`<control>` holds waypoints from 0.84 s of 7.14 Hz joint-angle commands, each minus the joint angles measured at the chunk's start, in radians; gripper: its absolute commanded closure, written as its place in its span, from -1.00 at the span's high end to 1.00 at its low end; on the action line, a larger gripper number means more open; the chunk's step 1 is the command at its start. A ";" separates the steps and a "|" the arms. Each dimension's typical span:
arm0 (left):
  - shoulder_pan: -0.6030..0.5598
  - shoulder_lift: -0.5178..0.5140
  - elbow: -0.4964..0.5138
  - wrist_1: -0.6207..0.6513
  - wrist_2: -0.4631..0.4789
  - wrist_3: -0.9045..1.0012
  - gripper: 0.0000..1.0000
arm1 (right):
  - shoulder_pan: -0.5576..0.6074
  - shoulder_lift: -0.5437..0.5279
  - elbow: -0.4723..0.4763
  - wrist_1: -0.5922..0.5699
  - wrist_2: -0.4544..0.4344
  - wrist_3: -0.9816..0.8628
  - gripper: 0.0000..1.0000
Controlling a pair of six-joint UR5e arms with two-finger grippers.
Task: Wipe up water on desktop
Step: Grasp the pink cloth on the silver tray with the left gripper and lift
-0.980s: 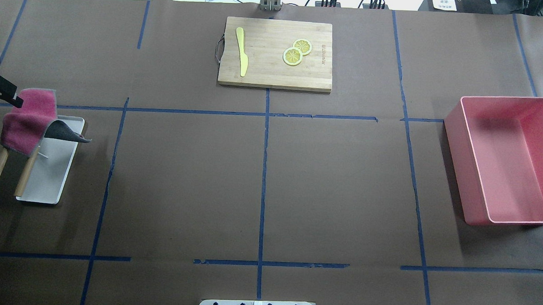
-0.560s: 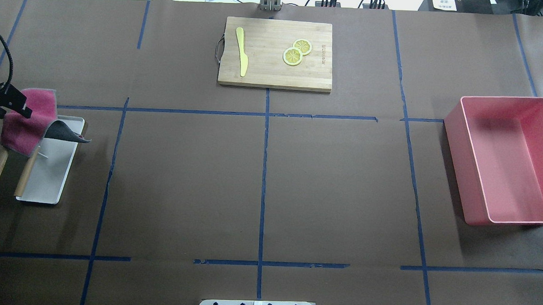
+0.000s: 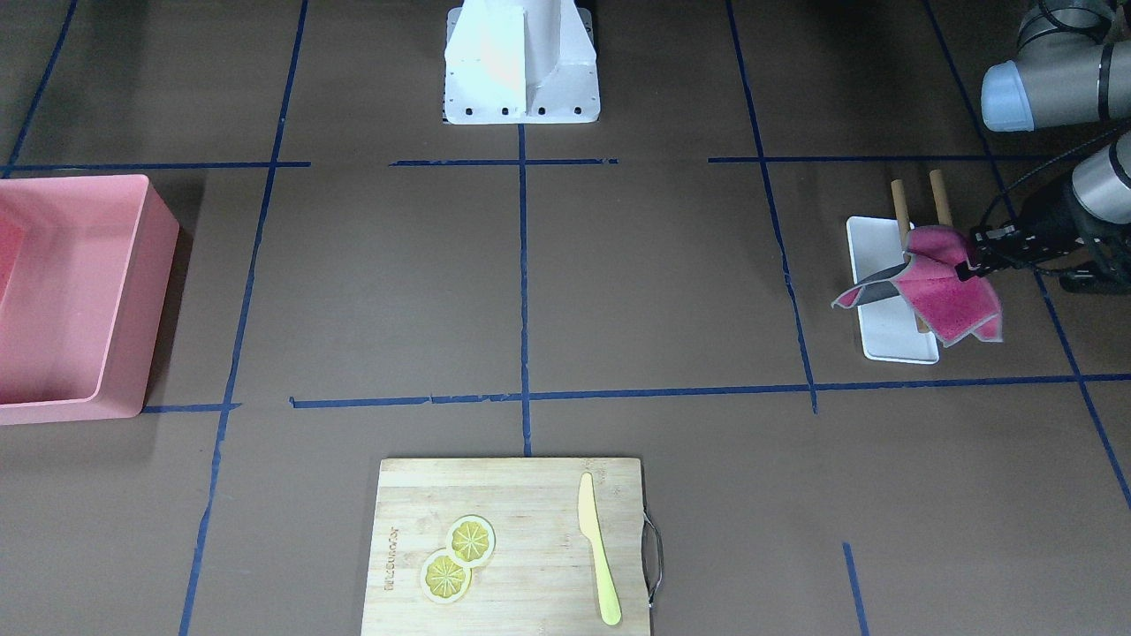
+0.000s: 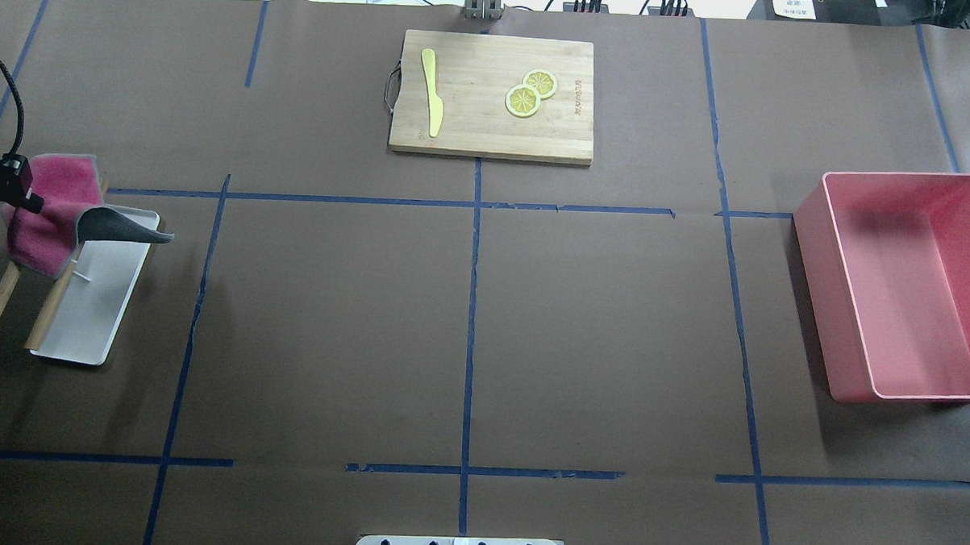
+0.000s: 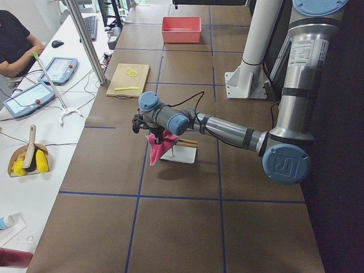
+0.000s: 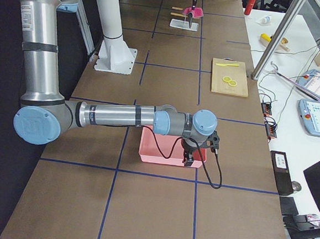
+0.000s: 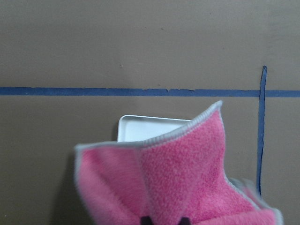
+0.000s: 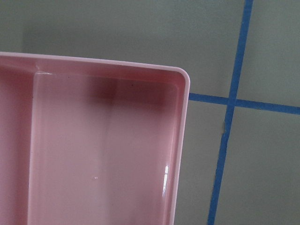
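Standing by the desk (image 4: 330,323), I see its broad brown top, crossed by thin blue tape lines, spread under everything; any water on it is too faint for me to make out. Over at the robot's left end, the left claw (image 3: 967,265) is clenched on a pink cloth (image 4: 47,209), and the wrist camera shows its dark fingertips (image 7: 145,220) pinching the fabric from above. The cloth hangs in folds over the far end of a small white tray (image 4: 100,307), with one grey-backed corner jutting out toward the middle of the desk. Two wooden dowels (image 4: 48,310) slant out from under the cloth along the tray's outer edge; whether the cloth touches them I cannot tell. At the far side from the robot, near the centre line, lies a bamboo cutting board (image 4: 490,131) with a yellow knife (image 4: 432,93) and two overlapping lemon slices (image 4: 523,102) on it. At the robot's right end sits a pink bin (image 4: 815,292). The right claw (image 6: 189,161) hangs above one corner of that bin, seen only from the side of the room, so I cannot tell whether it is released or clenched.
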 commanded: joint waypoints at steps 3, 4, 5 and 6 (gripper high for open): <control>-0.003 -0.006 -0.106 0.015 0.000 -0.081 -1.00 | -0.019 0.011 0.018 0.001 0.000 0.014 1.00; 0.000 -0.064 -0.144 0.025 0.002 -0.242 -1.00 | -0.067 0.014 0.076 0.003 -0.002 0.099 1.00; 0.011 -0.152 -0.146 0.025 0.002 -0.380 -1.00 | -0.136 0.015 0.156 0.060 -0.009 0.189 1.00; 0.085 -0.232 -0.142 0.025 0.008 -0.507 -1.00 | -0.177 0.014 0.196 0.176 -0.011 0.312 1.00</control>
